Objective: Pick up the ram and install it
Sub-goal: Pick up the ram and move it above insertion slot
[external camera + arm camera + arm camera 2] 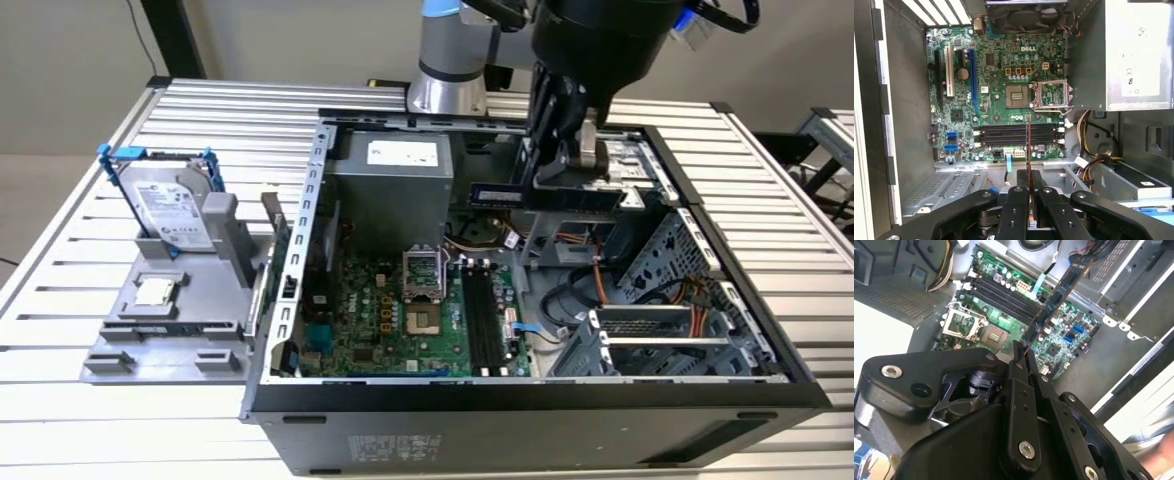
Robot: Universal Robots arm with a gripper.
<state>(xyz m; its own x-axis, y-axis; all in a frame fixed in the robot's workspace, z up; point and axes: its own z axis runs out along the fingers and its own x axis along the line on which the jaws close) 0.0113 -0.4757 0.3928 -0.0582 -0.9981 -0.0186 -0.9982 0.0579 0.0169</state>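
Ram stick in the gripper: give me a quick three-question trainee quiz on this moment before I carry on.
1. True or false: the gripper is shut on the ram.
2. Fill in: the ram hangs ___ the motherboard's black slots, not seated.
3. Where is the hard drive? A in the gripper; B on the grey stand; C across the slots.
Key: 1 true; 2 above; 3 B.
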